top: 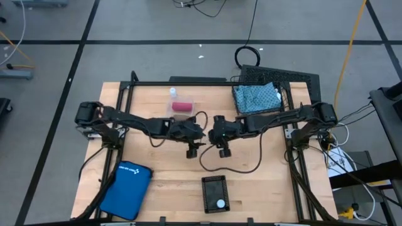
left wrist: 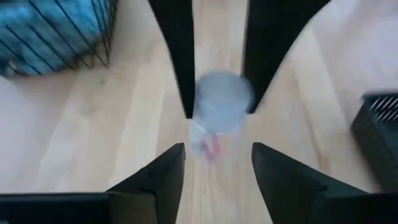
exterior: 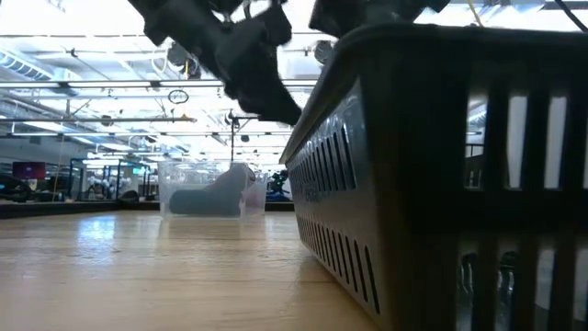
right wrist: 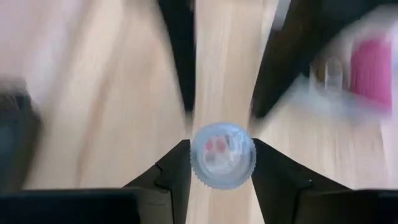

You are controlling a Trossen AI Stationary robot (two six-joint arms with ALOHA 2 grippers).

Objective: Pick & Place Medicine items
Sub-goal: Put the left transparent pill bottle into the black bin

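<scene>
Handover step, mid-counter: vial [right wrist: 222,155] sits betw. right fingers [right wrist: 176,168], gripped; left fingers [right wrist: 178,56] just beside its far end, narrow gap. Next: left backs away, right carries to basket [top: 215,193].

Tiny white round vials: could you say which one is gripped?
The vial in the right gripper, mid-table; the others lie in the black slotted tray and beside the pink block.

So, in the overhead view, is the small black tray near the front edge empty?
No, a small white round vial sits inside the black tray, near its front right corner.
</scene>
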